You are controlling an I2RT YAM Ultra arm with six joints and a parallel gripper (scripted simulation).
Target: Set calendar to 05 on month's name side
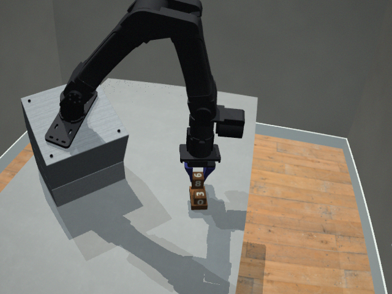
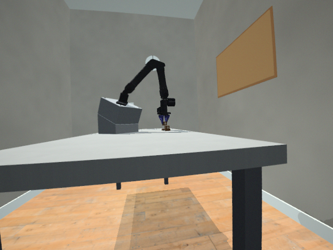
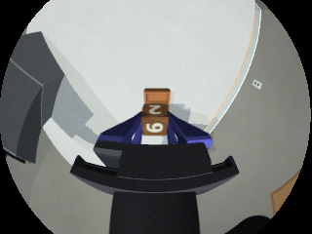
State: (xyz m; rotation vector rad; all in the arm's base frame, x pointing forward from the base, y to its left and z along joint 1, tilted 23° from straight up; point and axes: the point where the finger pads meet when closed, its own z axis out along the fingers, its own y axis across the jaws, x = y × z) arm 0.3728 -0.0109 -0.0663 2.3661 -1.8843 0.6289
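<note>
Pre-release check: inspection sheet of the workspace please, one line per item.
Surface: grey table, arm's shadow across it.
Job's things: wooden tray flat on the table, one cube in it showing 3 on top and 0 on the side; second cube, showing 6 and 8, held just above the tray.
Clutter: nothing seen.
End effector: shut on the second cube, pointing down.
Cables: nothing seen.
Surroundings: grey metal pedestal under the arm's base, wooden floor, cork board on the wall.
</note>
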